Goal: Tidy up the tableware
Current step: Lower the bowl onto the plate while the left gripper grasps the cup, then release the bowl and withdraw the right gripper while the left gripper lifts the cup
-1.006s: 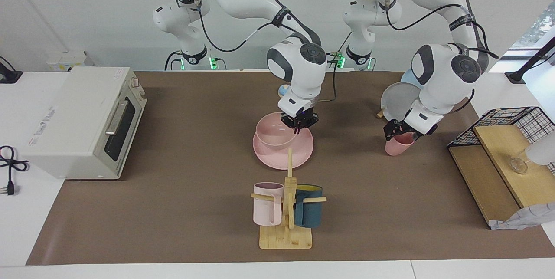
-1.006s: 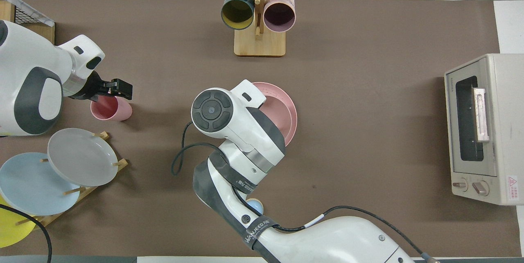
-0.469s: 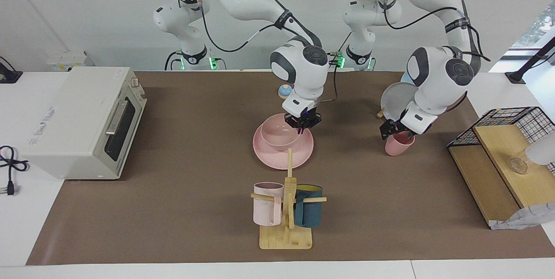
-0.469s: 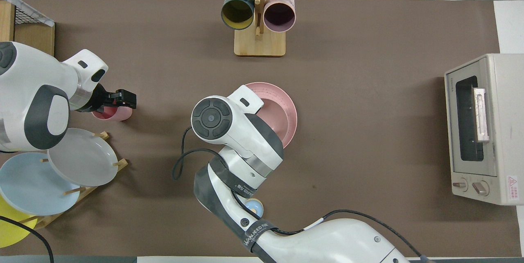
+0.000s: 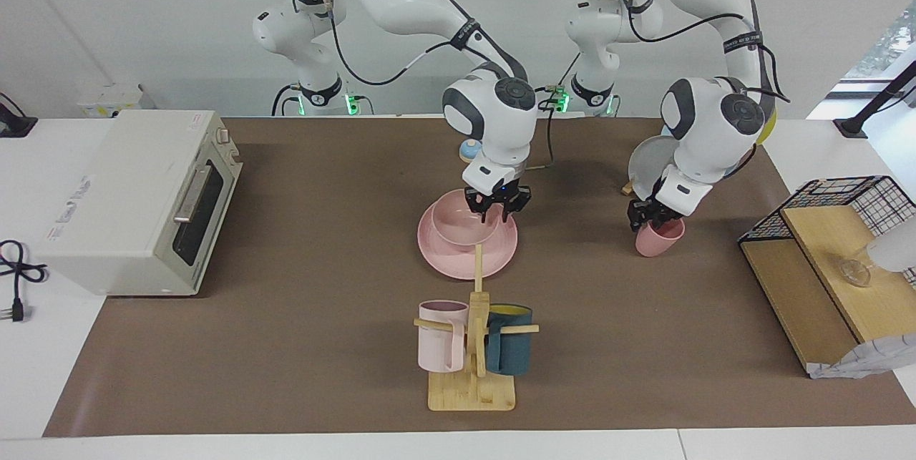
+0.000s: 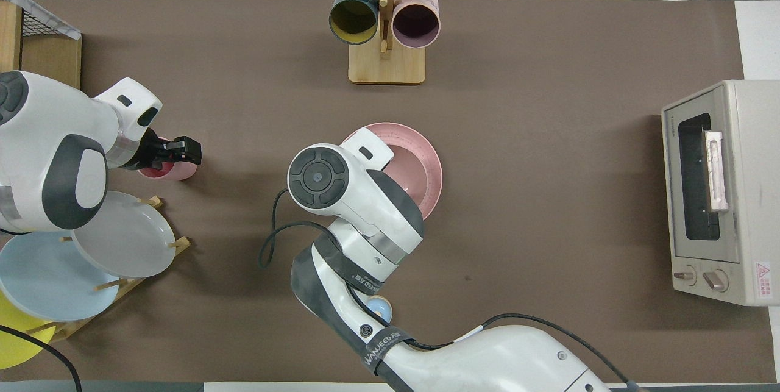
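Bowl (image 5: 464, 225) down on the plate (image 5: 466, 254) mid-table with right gripper (image 5: 497, 211) fingers spread at its rim, left gripper (image 5: 647, 220) closing on the cup (image 5: 659, 238) rim beside the plate rack (image 6: 116, 270), cup not yet stacked.

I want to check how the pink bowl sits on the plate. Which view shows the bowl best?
The facing view: the bowl shows whole there, resting on the pink plate, with the right tool at its rim. In the overhead view the right arm hides much of the bowl; only part of the bowl and plate shows.
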